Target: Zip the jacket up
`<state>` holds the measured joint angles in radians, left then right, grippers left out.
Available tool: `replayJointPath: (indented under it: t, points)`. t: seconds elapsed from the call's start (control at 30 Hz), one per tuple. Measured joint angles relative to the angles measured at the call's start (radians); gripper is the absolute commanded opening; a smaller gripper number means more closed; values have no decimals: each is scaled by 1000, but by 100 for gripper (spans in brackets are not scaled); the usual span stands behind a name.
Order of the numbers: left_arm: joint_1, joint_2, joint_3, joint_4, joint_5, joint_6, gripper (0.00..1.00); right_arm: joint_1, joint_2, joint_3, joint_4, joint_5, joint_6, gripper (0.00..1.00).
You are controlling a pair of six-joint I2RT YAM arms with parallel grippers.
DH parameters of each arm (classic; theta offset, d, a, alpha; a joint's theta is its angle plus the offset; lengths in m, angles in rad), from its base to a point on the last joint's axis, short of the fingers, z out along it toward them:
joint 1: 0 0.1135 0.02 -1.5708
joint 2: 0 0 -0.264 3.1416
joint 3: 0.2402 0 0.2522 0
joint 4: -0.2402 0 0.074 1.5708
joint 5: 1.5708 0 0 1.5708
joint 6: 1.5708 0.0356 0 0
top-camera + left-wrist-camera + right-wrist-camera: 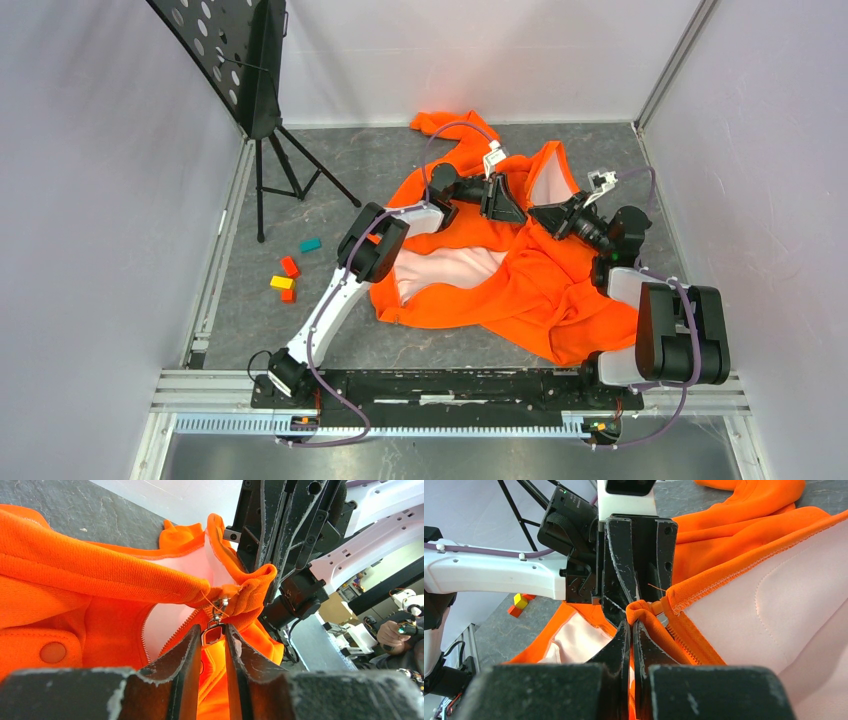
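- fabric is lying crumpled mid-table: the large bright orange soft fleece jacket (520, 290) with pale pink lining is sprawling over the grey slate-look tabletop (400, 160), trailing toward 5 o'clock in the top view.
- the right gripper (631, 624) is pinching an orange fold of the hem beside the zipper's foot, jaws fully together on the cloth.
- the left gripper (212, 629) is straddling the small metal zipper pull (214, 636), jaws narrowly parted; i cannot tell whether they are gripping it.
- the fleece is looking light, limp and prone to bunching, so it is probably needing tension. the pull, tiny and slick, is seeming the right hold, with the teeth running toward 7 o'clock below it.
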<state>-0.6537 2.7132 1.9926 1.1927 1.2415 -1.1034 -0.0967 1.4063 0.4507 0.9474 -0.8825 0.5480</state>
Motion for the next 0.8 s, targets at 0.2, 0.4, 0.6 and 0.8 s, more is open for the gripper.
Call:
replayJointPath:
  t: [0.2,0.4,0.6,0.8]
  points:
    - [0,1,8,1,-1,-8,26,0,0,0,0,0,0,0]
    - [-1,1,15,3,-2,-8,17,0,0,0,0,0,0,0]
    - [-1,0,14,-13,-3,-7,2,0,-2,0,0,3,0,0]
    - [-5,-34,-39,-138,-27,65,2,0,-10,0,-2,24,6,0]
